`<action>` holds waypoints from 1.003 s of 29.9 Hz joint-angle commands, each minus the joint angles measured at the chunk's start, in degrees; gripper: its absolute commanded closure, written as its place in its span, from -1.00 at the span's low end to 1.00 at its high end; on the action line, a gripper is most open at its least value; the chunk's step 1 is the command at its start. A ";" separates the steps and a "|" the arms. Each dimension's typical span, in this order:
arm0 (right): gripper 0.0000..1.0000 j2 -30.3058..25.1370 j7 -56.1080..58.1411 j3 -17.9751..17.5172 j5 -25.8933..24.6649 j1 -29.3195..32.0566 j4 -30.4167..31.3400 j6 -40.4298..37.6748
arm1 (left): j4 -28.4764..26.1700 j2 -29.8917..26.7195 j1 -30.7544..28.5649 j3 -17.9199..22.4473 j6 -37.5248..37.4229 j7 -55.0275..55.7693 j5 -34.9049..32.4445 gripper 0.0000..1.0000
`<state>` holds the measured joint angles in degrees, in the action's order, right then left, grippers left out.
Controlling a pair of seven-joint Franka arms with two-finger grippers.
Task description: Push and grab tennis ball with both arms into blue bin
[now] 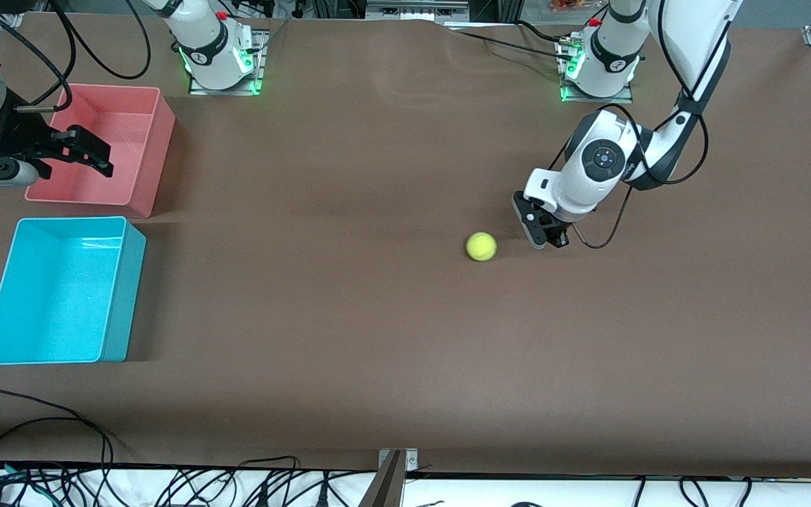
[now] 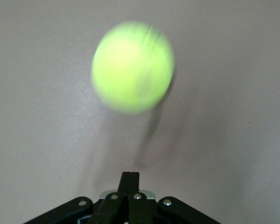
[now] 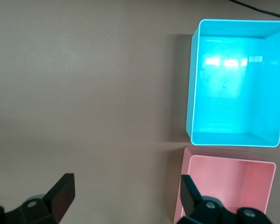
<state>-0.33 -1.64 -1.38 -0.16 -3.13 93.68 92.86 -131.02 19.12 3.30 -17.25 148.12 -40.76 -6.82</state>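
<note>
The yellow-green tennis ball (image 1: 481, 246) lies on the brown table, about midway along it. My left gripper (image 1: 545, 239) is down at the table beside the ball, toward the left arm's end, with a small gap between them. Its fingers are shut with nothing held. In the left wrist view the ball (image 2: 133, 66) sits just ahead of the closed left gripper (image 2: 130, 176). The blue bin (image 1: 124, 296) stands at the right arm's end of the table. My right gripper (image 1: 92, 151) hangs open and holds nothing, over the pink bin's edge. The right wrist view has the right gripper (image 3: 125, 193) and the blue bin (image 3: 192, 93).
A pink-red bin (image 1: 113, 88) stands beside the blue bin, farther from the front camera; it also appears in the right wrist view (image 3: 228, 159). Bare brown table stretches from the ball to the bins. Cables lie along the table's near edge (image 1: 166, 486).
</note>
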 commanded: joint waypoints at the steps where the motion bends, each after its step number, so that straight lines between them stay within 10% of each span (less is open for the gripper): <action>1: -1.00 0.42 0.41 0.06 -0.19 0.05 -1.31 -1.19 | 0.51 -0.13 -0.14 -0.15 -0.64 -0.19 0.23 1.00; 18: -1.00 9.65 2.79 -0.82 -4.41 -3.37 -1.13 -6.28 | 0.51 -7.68 -1.11 -0.07 -4.59 -0.02 0.50 1.00; 23: -1.00 9.91 2.52 -0.82 -0.55 -3.46 0.36 -6.38 | 0.42 -13.04 -1.81 0.11 -6.43 0.07 0.58 0.34; 27: -1.00 11.32 2.70 -0.82 1.04 -3.46 1.42 -6.20 | 0.42 -17.00 -2.69 0.72 -9.86 -0.37 0.58 -1.00; 30: -1.00 11.58 2.61 -0.82 1.57 -4.51 2.82 -5.41 | 0.42 -19.99 -3.30 1.16 -12.50 -0.37 0.67 -1.00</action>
<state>10.37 0.20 -2.18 -0.30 -6.66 94.70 87.17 -129.33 5.56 1.13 -16.68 139.92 -40.77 -6.82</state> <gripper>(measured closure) 0.000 0.608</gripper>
